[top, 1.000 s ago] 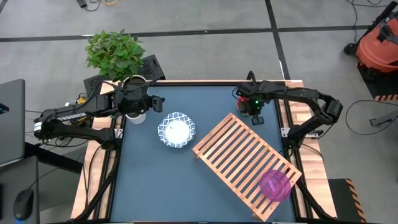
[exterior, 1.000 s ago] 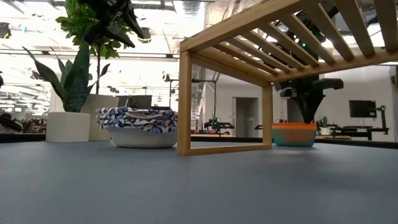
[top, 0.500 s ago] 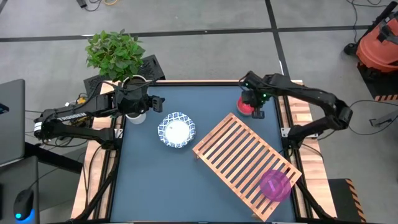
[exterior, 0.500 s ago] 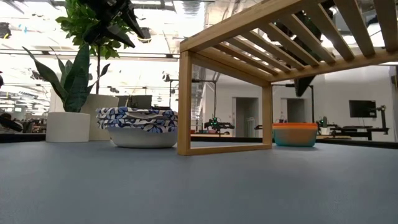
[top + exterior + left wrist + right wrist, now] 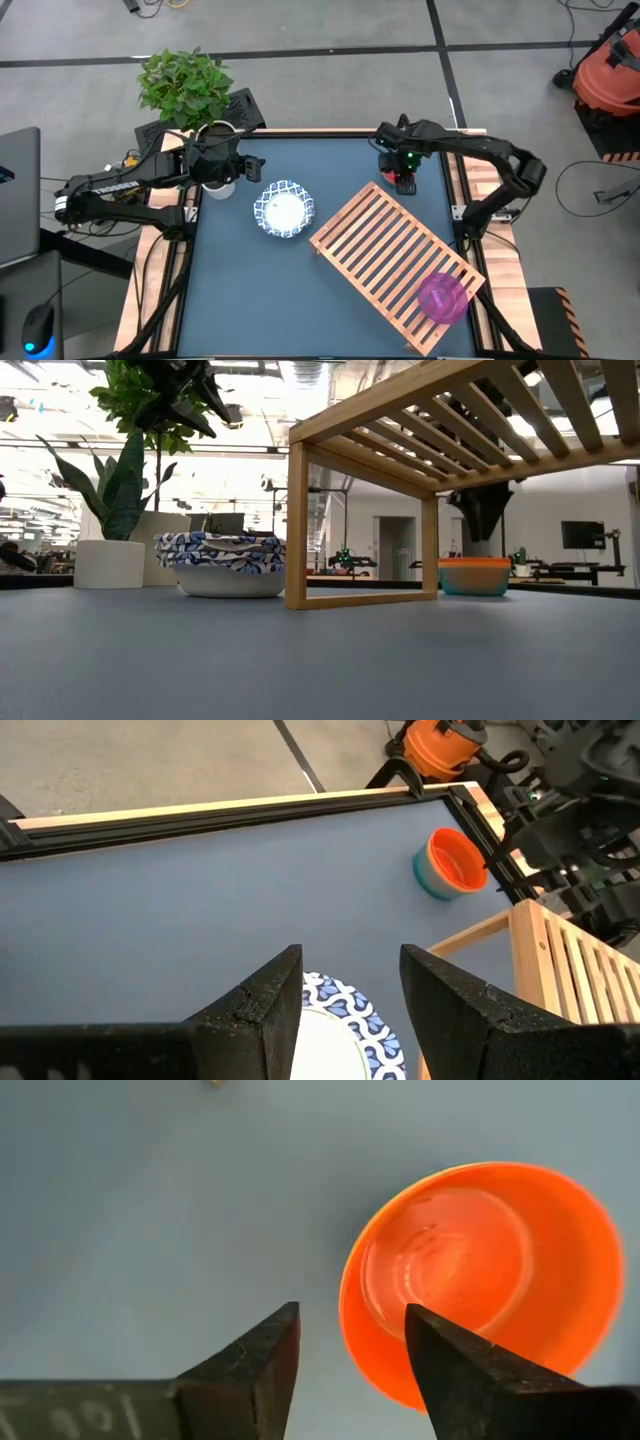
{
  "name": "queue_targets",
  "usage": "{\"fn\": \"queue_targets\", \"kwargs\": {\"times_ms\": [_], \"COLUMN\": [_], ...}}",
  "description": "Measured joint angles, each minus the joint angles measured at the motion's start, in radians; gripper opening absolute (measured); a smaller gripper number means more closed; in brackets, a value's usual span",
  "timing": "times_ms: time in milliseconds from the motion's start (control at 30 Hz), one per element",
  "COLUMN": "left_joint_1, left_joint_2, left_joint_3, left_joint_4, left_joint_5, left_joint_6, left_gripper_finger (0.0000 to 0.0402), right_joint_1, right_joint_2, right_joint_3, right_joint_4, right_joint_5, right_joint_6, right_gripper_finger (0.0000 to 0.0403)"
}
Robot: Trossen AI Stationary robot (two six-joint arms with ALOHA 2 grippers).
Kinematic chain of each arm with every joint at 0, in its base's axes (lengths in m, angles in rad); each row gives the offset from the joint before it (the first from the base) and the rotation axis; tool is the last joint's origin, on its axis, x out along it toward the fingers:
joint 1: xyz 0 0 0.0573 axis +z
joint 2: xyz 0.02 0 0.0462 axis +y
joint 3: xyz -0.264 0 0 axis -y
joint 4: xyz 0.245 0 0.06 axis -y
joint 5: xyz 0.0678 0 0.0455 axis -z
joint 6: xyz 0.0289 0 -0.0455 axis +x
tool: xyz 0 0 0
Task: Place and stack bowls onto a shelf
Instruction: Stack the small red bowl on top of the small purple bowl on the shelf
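With the shelf (image 5: 398, 260) at the table's right bearing only a magenta bowl (image 5: 441, 296), you had the right gripper (image 5: 403, 178), fingers parted and empty, above the orange-red bowl (image 5: 480, 1275) stacked in a teal bowl (image 5: 429, 880) at its far end, so a rim pinch needed centring.

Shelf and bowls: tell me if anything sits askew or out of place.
The shelf lies diagonally across the table, not square to its edges. The magenta bowl sits at its near end. The orange bowl rests nested on a teal bowl under the right hand. Nothing is spilled or broken.
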Motion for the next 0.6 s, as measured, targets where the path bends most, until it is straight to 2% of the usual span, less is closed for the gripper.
{"fn": "queue_targets", "kwargs": {"times_ms": [600], "left_joint_1": [0.0], "left_joint_2": [0.0], "left_joint_3": [0.0], "left_joint_4": [-0.001], "left_joint_5": [0.003], "left_joint_6": [-0.004], "left_gripper_finger": [0.0153], "right_joint_1": [-0.038], "right_joint_2": [0.112], "right_joint_3": [-0.005], "right_joint_4": [0.0], "right_joint_5": [0.002], "right_joint_6": [-0.008], "right_gripper_finger": [0.0157]}}
